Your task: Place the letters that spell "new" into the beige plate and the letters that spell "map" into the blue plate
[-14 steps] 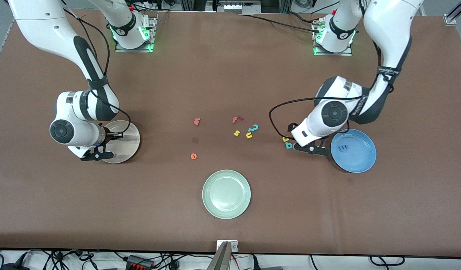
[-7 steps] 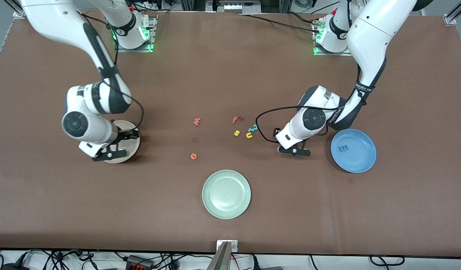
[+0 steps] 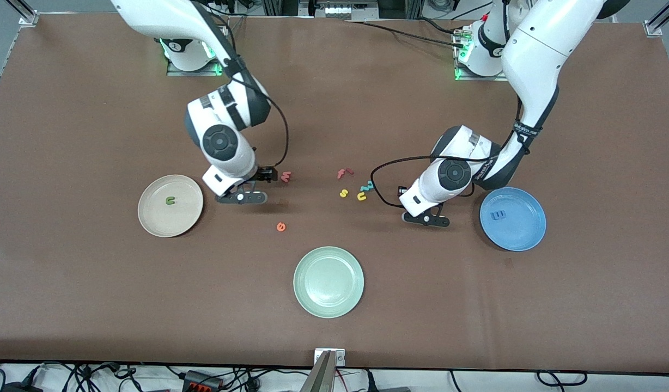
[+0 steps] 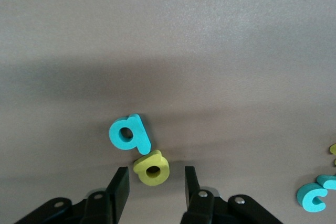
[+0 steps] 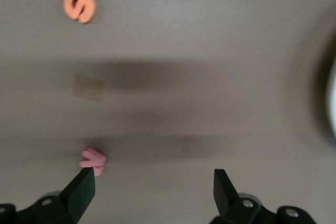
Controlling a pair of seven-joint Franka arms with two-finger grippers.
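The dark green n [image 3: 171,200] lies in the beige plate [image 3: 154,218]. The blue m [image 3: 498,215] lies in the blue plate [image 3: 522,237]. My left gripper [image 3: 424,219] is low over the table beside the blue plate. In the left wrist view it [image 4: 155,187] stands open astride the yellow a [image 4: 151,168], with a gap on each side. The teal p [image 4: 129,134] touches the a. Both are hidden in the front view. My right gripper [image 3: 242,196] is wide open beside the pinkish-red w [image 3: 285,176]; the w [image 5: 93,160] sits just off one fingertip [image 5: 84,190]. The orange e [image 3: 280,226] lies apart.
A red f [image 3: 344,173], yellow s [image 3: 344,193], yellow u [image 3: 362,196] and teal curly piece [image 3: 369,185] cluster mid-table between the arms. A pale green plate [image 3: 328,281] sits nearer the camera. A small dark patch [image 3: 283,202] marks the mat.
The right arm swung from over the beige plate to beside the w, leaving the n in the plate with its fingers opened. The left gripper moved over the a and p and its fingers narrowed.
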